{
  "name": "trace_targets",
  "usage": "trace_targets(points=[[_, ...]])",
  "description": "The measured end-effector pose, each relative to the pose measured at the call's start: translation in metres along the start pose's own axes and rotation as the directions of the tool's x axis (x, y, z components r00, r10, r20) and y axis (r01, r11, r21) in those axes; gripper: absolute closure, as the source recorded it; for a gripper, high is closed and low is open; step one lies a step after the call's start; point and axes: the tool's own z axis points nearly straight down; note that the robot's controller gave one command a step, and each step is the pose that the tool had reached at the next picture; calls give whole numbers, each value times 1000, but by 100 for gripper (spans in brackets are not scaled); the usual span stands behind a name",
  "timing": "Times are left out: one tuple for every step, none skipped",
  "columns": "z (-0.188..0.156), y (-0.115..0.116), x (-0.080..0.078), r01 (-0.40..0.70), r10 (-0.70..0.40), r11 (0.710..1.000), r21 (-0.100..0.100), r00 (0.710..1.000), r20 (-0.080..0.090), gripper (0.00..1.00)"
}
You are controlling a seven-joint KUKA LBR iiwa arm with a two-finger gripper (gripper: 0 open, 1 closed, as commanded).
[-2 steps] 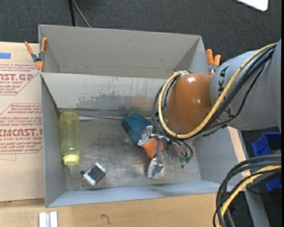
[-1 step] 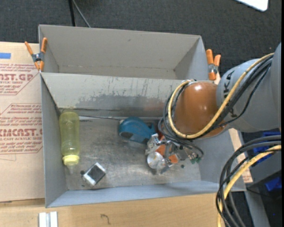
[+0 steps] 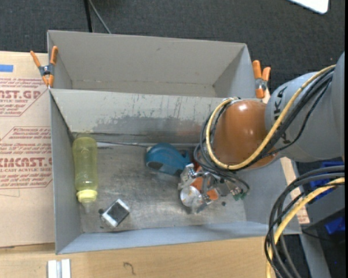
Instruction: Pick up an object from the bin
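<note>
— At nine o'clock in the bin (image 3: 61,155), what sits by the edge?
— A yellow bottle (image 3: 85,167), lying lengthwise along the left wall. At seven o'clock a small grey tile (image 3: 115,212) lies near the front wall. Bare floor runs from these to the centre.
— Any writing?
— Dark letters on the arm (image 3: 304,120), too cut off to read.
— And the gripper (image 3: 195,194)?
— Low at four o'clock, near the right wall. A rounded blue object (image 3: 165,158) lies just beside it, at its eleven o'clock. Whether the gripper is open or has hold of anything, I cannot tell.
</note>
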Motion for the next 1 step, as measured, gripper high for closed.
trace_targets(points=[[-37,-4,3,-11,11,1000,-4,1000,-18,100]])
